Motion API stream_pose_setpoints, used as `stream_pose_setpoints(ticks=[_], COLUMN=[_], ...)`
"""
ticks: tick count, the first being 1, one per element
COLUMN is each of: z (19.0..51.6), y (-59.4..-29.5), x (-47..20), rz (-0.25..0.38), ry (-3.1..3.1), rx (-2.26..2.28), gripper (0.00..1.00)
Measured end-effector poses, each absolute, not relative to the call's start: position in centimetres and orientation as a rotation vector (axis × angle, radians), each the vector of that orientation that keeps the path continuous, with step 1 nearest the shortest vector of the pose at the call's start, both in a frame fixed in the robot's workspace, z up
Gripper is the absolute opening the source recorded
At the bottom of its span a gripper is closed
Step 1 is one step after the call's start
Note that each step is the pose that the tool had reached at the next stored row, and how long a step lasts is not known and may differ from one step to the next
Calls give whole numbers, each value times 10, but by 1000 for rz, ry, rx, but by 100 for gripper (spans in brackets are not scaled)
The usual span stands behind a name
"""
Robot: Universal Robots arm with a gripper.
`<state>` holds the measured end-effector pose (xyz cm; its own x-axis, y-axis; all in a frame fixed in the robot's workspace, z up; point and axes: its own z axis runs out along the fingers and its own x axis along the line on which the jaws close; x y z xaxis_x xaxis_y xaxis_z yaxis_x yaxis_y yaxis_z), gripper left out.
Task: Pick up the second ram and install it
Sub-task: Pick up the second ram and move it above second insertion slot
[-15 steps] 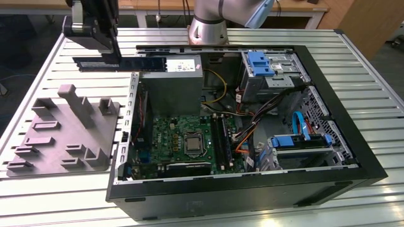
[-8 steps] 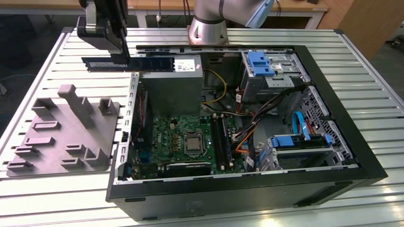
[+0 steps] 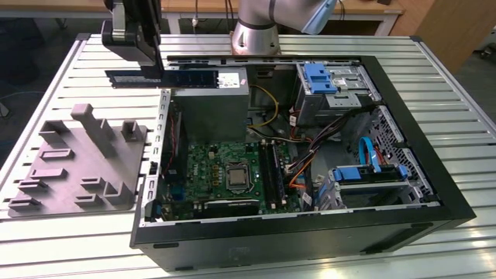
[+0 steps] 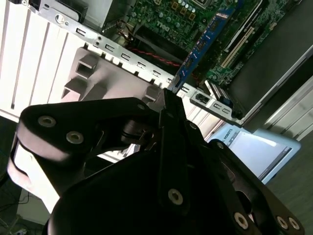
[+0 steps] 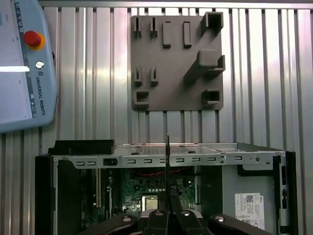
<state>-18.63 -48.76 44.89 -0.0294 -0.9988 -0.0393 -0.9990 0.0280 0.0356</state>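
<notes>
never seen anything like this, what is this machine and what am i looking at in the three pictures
It is one robot arm standing at a slatted metal table. The exterior view looks on from off the arm; both wrist views come from cameras riding near its gripper. On the table lie an open computer case, its green motherboard showing, and beside it a grey plastic block with slots and posts. The gripper is shut on the second ram, a thin dark memory stick, held in the air over the case's edge.
</notes>
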Motion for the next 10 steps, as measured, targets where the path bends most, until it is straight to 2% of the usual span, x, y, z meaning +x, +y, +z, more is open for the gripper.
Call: stream_pose_setpoints(ticks=[10], z=[448], y=[-488], x=[-178], rz=[85], ry=[2249], rx=[-2186], gripper=[12])
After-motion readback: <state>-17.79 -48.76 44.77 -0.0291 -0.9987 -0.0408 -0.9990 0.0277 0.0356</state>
